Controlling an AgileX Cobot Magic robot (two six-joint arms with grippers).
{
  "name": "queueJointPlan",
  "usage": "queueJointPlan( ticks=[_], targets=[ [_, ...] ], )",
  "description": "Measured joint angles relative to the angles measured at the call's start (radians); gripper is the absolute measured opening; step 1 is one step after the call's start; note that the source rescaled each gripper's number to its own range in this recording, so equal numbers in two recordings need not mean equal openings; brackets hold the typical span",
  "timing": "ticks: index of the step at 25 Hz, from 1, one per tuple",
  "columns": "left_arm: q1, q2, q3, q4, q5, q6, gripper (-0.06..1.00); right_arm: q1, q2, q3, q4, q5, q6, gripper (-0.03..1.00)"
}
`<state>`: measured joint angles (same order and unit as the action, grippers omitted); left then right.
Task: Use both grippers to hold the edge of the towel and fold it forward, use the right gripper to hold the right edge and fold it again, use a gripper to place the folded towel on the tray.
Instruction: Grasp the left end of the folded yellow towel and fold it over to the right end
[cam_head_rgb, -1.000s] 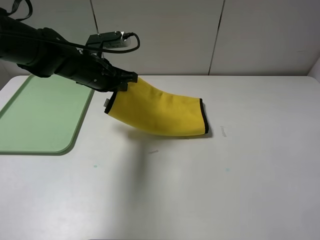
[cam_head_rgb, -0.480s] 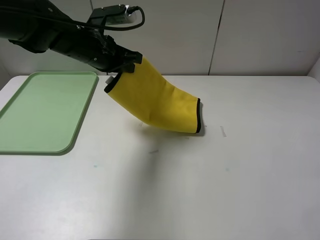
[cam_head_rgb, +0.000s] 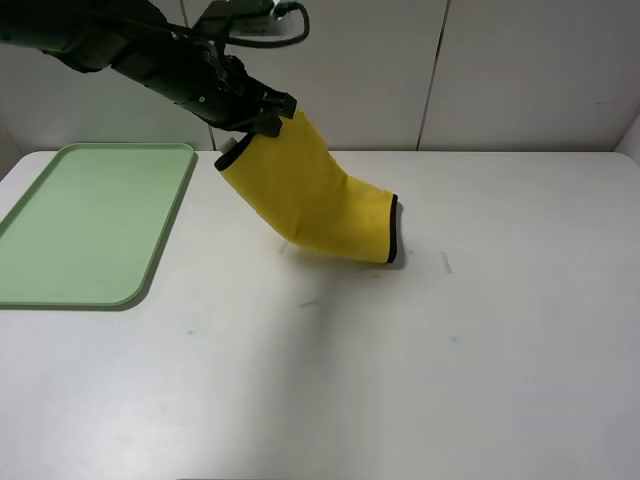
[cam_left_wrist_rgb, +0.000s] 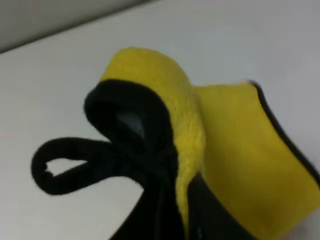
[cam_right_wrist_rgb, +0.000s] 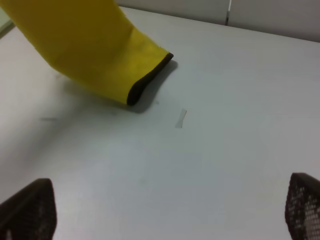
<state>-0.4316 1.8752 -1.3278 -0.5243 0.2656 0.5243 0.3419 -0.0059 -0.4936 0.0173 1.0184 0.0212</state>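
The yellow towel (cam_head_rgb: 320, 200), folded, hangs at a slant from my left gripper (cam_head_rgb: 265, 112), which is shut on its upper end well above the table. Its lower black-trimmed edge (cam_head_rgb: 393, 230) still rests on the white table. In the left wrist view the fluffy towel (cam_left_wrist_rgb: 225, 145) and its black corner loop (cam_left_wrist_rgb: 65, 160) fill the picture. My right gripper (cam_right_wrist_rgb: 165, 210) stands wide open over bare table, its fingertips (cam_right_wrist_rgb: 27, 210) well away from the towel's (cam_right_wrist_rgb: 90, 45) lower end (cam_right_wrist_rgb: 150, 82). The pale green tray (cam_head_rgb: 90, 220) lies at the left with nothing on it.
A small pale scrap (cam_head_rgb: 445, 262) lies on the table right of the towel's lower end, also the scrap (cam_right_wrist_rgb: 181, 118) in the right wrist view. A panelled wall (cam_head_rgb: 500, 70) runs behind the table's far edge.
My left gripper has risen and shifted a little right, lifting the towel's held end higher. The towel's lower end has slid slightly left on the table.
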Motion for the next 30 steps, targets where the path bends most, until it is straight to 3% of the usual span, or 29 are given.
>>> queueJointPlan(
  ticks=[7,11,24,30],
  targets=[
    [-0.062,0.098,-0.167,0.195,0.117,-0.105,0.02,0.000,0.000,0.000,0.000,0.000,0.000,1.00],
    [-0.103,0.158,-0.247,0.260,0.157,-0.174,0.02,0.000,0.000,0.000,0.000,0.000,0.000,1.00],
    [-0.244,0.347,-0.367,0.277,0.169,-0.215,0.02,0.000,0.000,0.000,0.000,0.000,0.000,1.00],
    [-0.269,0.382,-0.375,0.270,0.102,-0.218,0.02,0.000,0.000,0.000,0.000,0.000,0.000,1.00]
  ],
)
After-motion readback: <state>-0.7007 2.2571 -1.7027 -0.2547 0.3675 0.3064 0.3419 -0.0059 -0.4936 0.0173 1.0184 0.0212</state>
